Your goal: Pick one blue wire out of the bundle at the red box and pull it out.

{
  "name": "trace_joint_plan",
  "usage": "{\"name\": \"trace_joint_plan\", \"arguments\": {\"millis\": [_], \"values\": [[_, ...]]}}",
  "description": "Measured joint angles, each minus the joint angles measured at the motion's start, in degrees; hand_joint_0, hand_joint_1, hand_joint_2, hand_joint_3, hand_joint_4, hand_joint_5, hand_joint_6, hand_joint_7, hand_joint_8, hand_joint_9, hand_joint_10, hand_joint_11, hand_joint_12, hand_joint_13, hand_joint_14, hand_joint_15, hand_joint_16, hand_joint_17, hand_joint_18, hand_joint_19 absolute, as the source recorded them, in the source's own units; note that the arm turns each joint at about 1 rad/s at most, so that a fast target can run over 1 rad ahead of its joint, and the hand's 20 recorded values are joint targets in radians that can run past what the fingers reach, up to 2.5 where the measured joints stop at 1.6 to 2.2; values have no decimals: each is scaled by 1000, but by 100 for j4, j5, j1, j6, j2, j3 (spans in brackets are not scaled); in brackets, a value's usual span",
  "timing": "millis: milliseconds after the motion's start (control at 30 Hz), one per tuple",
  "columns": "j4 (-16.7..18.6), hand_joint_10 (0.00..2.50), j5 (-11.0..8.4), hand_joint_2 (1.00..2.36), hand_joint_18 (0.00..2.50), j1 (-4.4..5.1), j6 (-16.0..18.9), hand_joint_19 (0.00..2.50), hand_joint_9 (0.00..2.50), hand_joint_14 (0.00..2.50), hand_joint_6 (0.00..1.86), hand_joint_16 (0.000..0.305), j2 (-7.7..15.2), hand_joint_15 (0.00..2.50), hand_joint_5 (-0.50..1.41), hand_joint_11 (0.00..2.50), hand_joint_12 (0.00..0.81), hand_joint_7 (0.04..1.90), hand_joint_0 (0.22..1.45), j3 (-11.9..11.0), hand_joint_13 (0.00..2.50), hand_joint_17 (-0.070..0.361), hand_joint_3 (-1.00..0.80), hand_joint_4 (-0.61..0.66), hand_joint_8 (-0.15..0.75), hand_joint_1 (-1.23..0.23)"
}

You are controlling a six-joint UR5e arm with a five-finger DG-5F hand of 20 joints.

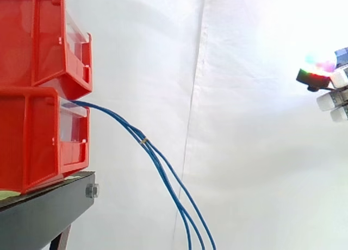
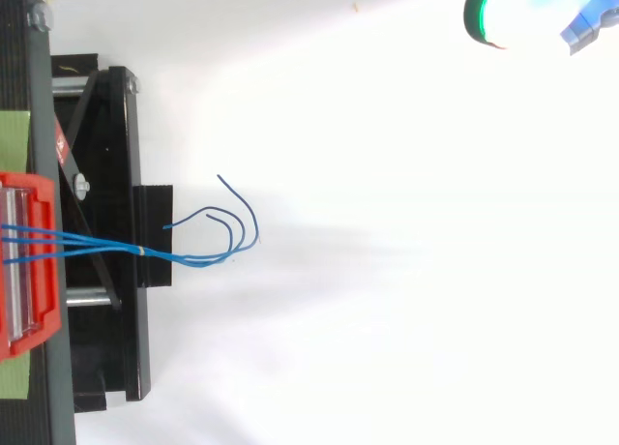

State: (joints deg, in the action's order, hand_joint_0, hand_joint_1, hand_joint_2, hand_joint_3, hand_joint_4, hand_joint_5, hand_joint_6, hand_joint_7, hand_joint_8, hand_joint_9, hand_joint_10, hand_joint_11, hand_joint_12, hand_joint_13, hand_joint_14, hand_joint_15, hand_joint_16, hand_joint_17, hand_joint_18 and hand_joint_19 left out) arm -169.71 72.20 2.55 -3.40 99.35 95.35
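You are watching the hand (image 1: 329, 101) hovering at the right edge of the side view, well apart from the blue wires (image 1: 145, 141); you cannot tell how open it is. The wires are trailing from the lower red bin (image 1: 38, 141) at the left, drooping toward bottom centre.

A lab-style test setup: stacked red bins (image 1: 32, 98) on a bolted black stand (image 1: 43, 212) before a plain white curtain (image 1: 244, 152).

— What colours is the hand (image 1: 331, 100) showing?
— In the side view it's glowing green, red and cyan over white blocky segments and a black piece.
— And from above?
— There the hand (image 2: 527, 5) is shining green and cyan, with a blue part sitting beside the glow.
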Motion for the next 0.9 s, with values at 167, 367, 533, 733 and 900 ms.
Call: {"name": "trace_joint_plan", "arguments": {"millis": [167, 367, 533, 733, 900], "values": [[26, 5, -21, 1000, 235, 16, -310, 245, 768, 7, 502, 45, 9, 185, -149, 160, 342, 751, 546, 1, 416, 100, -491, 255, 244, -587], [147, 5, -266, 1000, 233, 85, -420, 253, 768, 7, 502, 45, 216, 191, -149, 160, 344, 753, 546, 2, 415, 100, -493, 255, 245, -587], [501, 5, -368, 1000, 233, 145, -363, 245, 766, 7, 502, 45, 439, 188, -148, 159, 344, 752, 545, 1, 416, 100, -492, 253, 246, -587], [941, 5, -422, 1000, 232, 203, -322, 247, 768, 7, 502, 45, 712, 184, -147, 160, 346, 752, 546, 1, 411, 100, -493, 262, 248, -586], [1292, 17, -496, 1000, 111, 264, -348, 207, 938, 9, 502, 51, 750, 204, -153, 527, 370, 755, 526, 1, 356, 114, -500, 221, 222, -600]]}}
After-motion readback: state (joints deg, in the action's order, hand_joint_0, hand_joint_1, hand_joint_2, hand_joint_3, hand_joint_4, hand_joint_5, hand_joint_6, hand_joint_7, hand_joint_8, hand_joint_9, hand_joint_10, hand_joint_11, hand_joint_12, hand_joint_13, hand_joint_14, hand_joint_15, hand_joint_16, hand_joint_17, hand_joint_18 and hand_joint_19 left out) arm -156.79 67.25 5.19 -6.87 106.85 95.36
